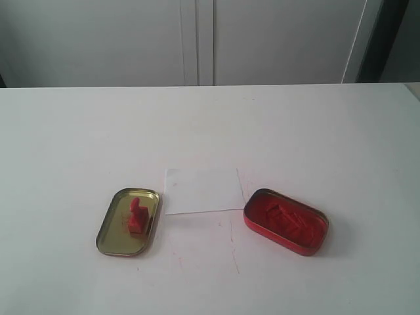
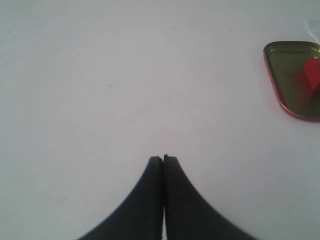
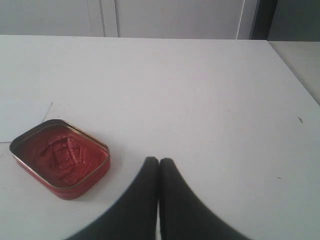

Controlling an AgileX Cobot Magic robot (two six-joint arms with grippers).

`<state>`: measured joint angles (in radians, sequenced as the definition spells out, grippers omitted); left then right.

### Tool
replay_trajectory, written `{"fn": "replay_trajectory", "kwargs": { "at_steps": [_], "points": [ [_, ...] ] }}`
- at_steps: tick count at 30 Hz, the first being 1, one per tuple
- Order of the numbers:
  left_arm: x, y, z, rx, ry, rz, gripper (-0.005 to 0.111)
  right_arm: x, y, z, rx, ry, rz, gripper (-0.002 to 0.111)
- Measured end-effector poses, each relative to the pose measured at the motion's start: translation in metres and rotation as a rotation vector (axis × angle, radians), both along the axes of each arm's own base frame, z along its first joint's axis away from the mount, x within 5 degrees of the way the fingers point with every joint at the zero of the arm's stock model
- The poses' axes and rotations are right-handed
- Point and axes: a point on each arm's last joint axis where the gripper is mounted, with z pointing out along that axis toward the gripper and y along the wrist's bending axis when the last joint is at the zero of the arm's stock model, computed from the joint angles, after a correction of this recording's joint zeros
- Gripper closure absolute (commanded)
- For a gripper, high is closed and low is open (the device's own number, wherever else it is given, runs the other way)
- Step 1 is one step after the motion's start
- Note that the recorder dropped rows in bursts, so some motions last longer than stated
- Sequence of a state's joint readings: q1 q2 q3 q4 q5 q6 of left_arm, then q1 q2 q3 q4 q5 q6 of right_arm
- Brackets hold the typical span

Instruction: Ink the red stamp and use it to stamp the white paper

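The small red stamp [image 1: 136, 216] lies in the shallow gold tin lid [image 1: 117, 226] at the left; a corner of the stamp [image 2: 314, 72] shows at the edge of the left wrist view. The white paper [image 1: 203, 190] lies flat mid-table between the lid and the red ink tin [image 1: 286, 221]. Neither arm shows in the exterior view. My left gripper [image 2: 163, 158] is shut with nothing in it, over bare table some way from the lid [image 2: 292, 70]. My right gripper [image 3: 159, 160] is shut and empty, high over the table, well short of the ink tin [image 3: 60, 157].
Faint red smudges mark the tabletop [image 1: 233, 252] in front of the paper. The table's far edge meets grey cabinet doors [image 1: 197, 39]. Its right edge [image 3: 295, 75] shows in the right wrist view.
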<state>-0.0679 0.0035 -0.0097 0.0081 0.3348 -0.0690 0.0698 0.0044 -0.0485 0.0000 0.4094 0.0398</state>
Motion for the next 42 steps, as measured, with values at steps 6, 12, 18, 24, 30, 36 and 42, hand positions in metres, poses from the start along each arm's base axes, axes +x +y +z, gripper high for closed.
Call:
{"fn": "replay_trajectory", "kwargs": {
  "at_steps": [6, 12, 18, 24, 30, 36, 42],
  "points": [
    [0.0, 0.0, 0.0, 0.0, 0.0, 0.0, 0.107, 0.0, 0.0, 0.0, 0.0, 0.0, 0.0, 0.108],
    [0.0, 0.0, 0.0, 0.0, 0.0, 0.0, 0.107, 0.0, 0.0, 0.0, 0.0, 0.0, 0.0, 0.108],
    [0.0, 0.0, 0.0, 0.0, 0.0, 0.0, 0.107, 0.001, 0.0, 0.004, 0.003, -0.045, 0.0, 0.108],
    [0.0, 0.0, 0.0, 0.0, 0.0, 0.0, 0.107, 0.003, 0.0, 0.017, 0.013, -0.186, 0.0, 0.108],
    [0.0, 0.0, 0.0, 0.0, 0.0, 0.0, 0.107, 0.003, 0.0, 0.031, 0.024, -0.341, 0.0, 0.108],
    [0.0, 0.0, 0.0, 0.0, 0.0, 0.0, 0.107, 0.002, 0.0, 0.04, 0.031, -0.44, 0.0, 0.108],
    [0.0, 0.0, 0.0, 0.0, 0.0, 0.0, 0.107, 0.002, 0.0, 0.04, 0.031, -0.445, 0.0, 0.108]
  ]
}}
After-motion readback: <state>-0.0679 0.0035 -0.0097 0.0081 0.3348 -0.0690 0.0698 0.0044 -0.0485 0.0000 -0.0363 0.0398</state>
